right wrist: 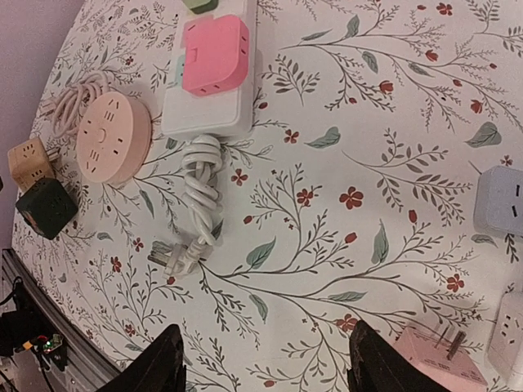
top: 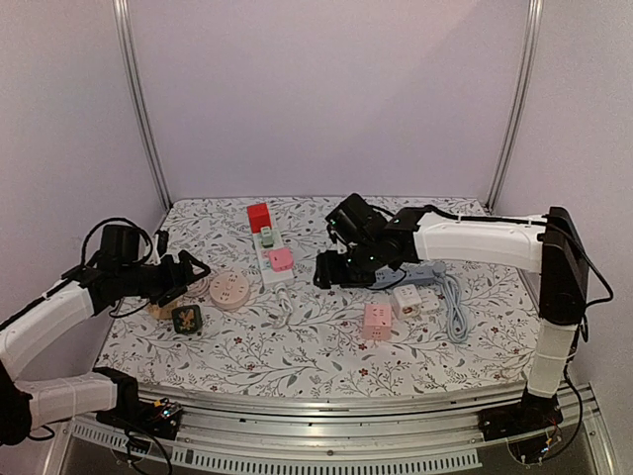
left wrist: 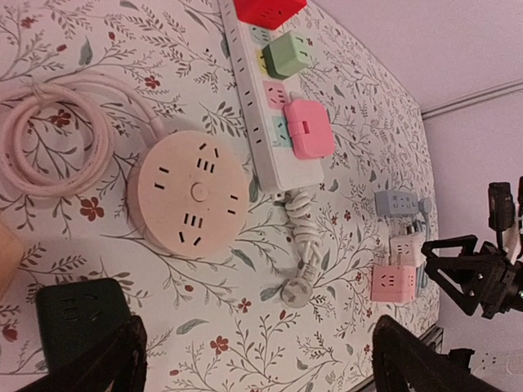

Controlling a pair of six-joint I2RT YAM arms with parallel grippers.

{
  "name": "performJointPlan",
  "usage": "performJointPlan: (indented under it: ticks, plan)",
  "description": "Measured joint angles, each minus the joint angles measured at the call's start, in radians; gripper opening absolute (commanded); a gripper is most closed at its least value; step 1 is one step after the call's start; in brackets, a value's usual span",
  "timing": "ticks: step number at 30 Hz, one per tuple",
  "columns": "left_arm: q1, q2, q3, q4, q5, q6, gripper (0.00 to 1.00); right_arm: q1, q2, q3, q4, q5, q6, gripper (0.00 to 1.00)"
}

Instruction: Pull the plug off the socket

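A blocky, round-cornered pink plug (right wrist: 215,53) is seated at the near end of the long white power strip (right wrist: 208,114), with a green cube (left wrist: 290,53) and a red cube (left wrist: 265,10) plugged in farther along. A coiled white cord (right wrist: 200,180) is laid just off that end, and a round peach socket disc (right wrist: 113,135) lies left of the strip. Open floral-printed surface (right wrist: 368,122) is left to the strip's right, where the jaws of the right gripper (right wrist: 267,331) are partly open, closing and empty. The jaws of the left gripper (left wrist: 257,335) are spread wide beyond the disc.

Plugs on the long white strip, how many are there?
3: a red plug at the far end, a green plug next to it, and a pink plug nearest the coiled cord. None looks hidden.
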Motion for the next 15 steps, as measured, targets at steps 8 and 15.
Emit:
performJointPlan:
  ticks: [8, 15]
  plan:
    - [-0.006, -0.012, -0.009, 0.0, 0.016, -0.008, 0.94, 0.039, 0.151, 0.089, 0.008, -0.005, 0.007, 0.56]
    - [-0.006, -0.011, -0.019, 0.003, 0.036, -0.007, 0.94, 0.064, 0.258, 0.161, 0.022, -0.011, -0.005, 0.52]
